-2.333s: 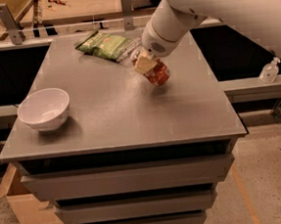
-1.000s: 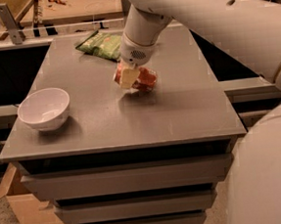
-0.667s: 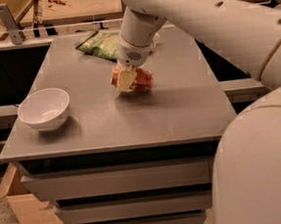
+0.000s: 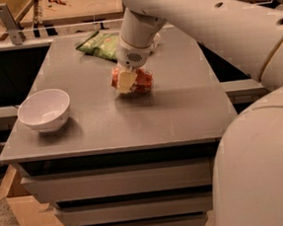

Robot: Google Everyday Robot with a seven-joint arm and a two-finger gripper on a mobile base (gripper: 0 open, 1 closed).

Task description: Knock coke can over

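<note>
The coke can (image 4: 142, 80) is red-orange and lies on its side near the middle of the grey table (image 4: 181, 116). My gripper (image 4: 126, 79) comes down from the white arm and sits right at the can's left part, covering some of it. Its pale pad is in front of the can. The can's left end is partly hidden behind the gripper.
A white bowl (image 4: 44, 110) stands at the table's front left. A green snack bag (image 4: 103, 44) lies at the back, behind the gripper. The large white arm (image 4: 253, 140) fills the right side of the view. A cardboard box (image 4: 21, 209) sits on the floor at lower left.
The gripper has moved left and toward the front with the can. The can went from tilted at the back right to lying on its side near the middle.
</note>
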